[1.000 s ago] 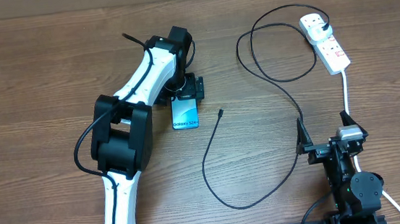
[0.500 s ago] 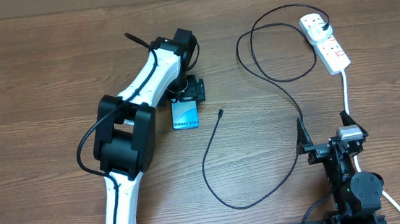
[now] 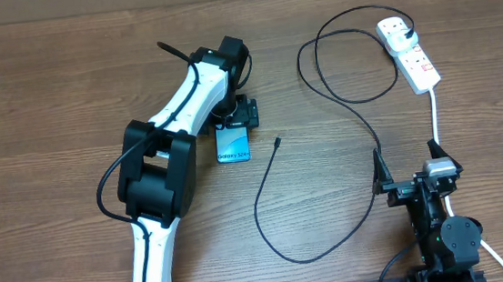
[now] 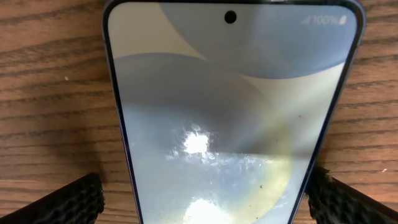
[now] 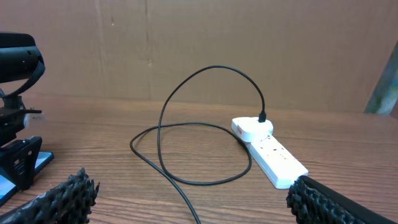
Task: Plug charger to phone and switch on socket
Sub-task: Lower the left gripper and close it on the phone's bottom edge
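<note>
Over the left of the table (image 3: 38, 105), my left pincer (image 4: 208, 202) stands wide open above the phone (image 3: 233, 146), one pad (image 4: 68, 199) at each long edge. The charger (image 3: 265, 194) tip lies just right of the phone, its plug in the socket (image 3: 408, 52). My right pincer (image 3: 409, 173) gapes wide too, holding nothing.

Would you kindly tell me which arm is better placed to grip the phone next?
Left, likely: the left gripper hangs open astride the phone; the right gripper sits open, far away.
</note>
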Controlling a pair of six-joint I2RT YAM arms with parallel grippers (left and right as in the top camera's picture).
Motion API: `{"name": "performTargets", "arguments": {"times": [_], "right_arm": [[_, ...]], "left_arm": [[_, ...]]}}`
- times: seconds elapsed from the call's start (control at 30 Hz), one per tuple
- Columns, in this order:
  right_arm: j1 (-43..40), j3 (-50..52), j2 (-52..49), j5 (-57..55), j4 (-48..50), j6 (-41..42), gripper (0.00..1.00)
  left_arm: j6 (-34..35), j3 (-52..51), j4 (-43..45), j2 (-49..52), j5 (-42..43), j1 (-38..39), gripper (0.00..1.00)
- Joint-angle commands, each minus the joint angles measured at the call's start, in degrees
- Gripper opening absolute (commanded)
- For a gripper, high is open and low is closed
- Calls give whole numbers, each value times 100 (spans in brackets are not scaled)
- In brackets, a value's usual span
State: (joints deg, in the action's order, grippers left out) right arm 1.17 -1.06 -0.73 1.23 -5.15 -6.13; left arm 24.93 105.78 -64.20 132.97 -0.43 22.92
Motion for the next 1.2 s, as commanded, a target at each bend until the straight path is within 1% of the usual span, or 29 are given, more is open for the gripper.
{"name": "performTargets", "arguments": {"times": [0.0,0.4,0.47,0.7,0.83,1.1,1.17], "right_arm": [[-17,59,57,-13,31,31,100],[-17,59,57,-13,31,31,100],[-17,59,57,-13,31,31,100],[-17,59,57,-13,31,31,100],[-17,59,57,-13,31,31,100],[-17,59,57,-11,31,31,100],[-17,59,57,-13,31,31,100]], "left_arm": [[103,-177,39,79,-103,63,100],[103,-223,44,79,-114,74,99],[103,-236,39,79,-79,74,96],[101,-256,42,79,68,74,95],[101,-256,42,81,66,74,90],[98,-256,37,81,61,74,91],[101,-256,39,81,66,74,89]]}}
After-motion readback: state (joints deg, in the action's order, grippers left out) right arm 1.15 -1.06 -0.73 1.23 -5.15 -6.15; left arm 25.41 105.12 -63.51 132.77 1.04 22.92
